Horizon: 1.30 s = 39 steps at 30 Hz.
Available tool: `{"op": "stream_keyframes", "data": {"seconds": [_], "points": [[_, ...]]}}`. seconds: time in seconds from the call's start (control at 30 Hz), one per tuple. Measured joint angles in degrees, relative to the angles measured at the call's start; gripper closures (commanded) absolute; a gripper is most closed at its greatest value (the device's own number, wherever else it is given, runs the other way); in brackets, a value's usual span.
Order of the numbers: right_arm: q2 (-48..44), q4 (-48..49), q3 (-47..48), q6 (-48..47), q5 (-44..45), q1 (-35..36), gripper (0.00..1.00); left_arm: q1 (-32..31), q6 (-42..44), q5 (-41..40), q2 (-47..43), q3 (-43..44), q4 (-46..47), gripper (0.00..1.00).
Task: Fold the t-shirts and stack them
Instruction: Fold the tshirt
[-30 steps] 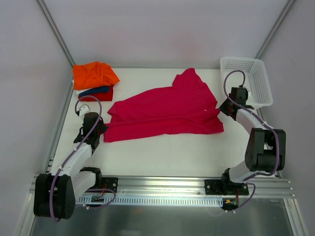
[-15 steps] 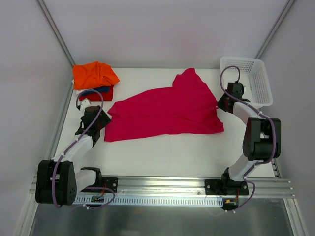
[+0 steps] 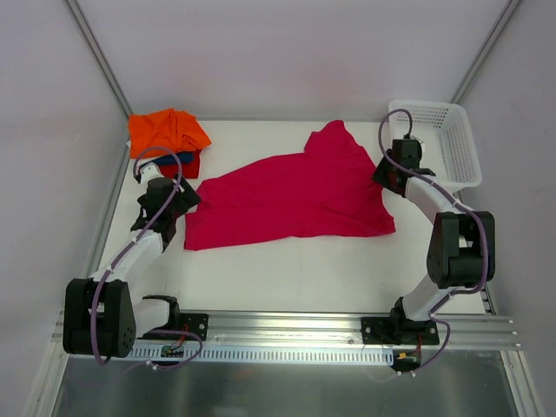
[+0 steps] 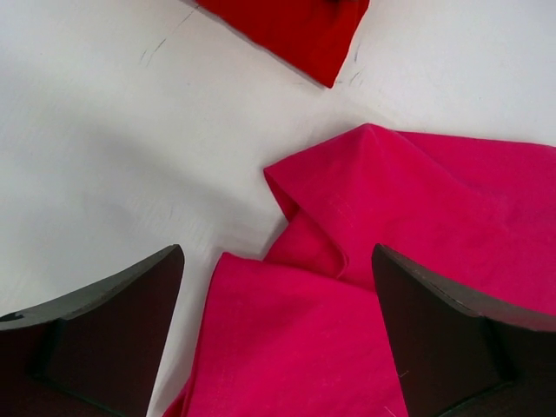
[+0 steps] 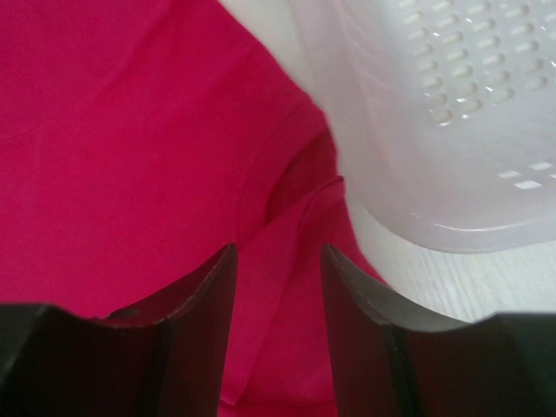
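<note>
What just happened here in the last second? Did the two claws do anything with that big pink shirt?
Both let go. The left gripper opened at the left edge of the pink shirt and shifted toward the far side of the table; the right gripper opened at its right edge and did likewise. The shirt stayed spread out; the orange shirt and the basket did not move.

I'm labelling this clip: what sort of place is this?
Probably a robotics lab cell: black-and-white robot arms bolted to a metal rail, plain white walls, a magenta-pink cloth t-shirt on the white table.
</note>
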Motion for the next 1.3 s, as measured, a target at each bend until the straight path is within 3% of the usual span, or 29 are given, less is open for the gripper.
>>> {"op": "stream_keyframes", "data": {"seconds": [0.37, 0.67, 1.03, 1.3], "points": [[2.2, -1.0, 8.9, -1.5, -1.9, 2.6, 0.59, 0.7, -0.5, 6.8, 14.7, 6.1, 5.0, 0.25], [5.9, -2.3, 12.4, -2.7, -4.1, 3.2, 0.59, 3.2, -2.1, 11.6, 23.9, 9.8, 8.9, 0.26], [7.7, -2.6, 13.7, -3.1, -5.2, 3.7, 0.59, 4.1, -3.4, 13.7, 25.7, 10.2, 10.5, 0.22], [12.7, -2.1, 12.8, -2.7, -7.5, 6.8, 0.59, 4.1, -3.4, 16.0, 21.8, 8.9, 10.3, 0.19]]}}
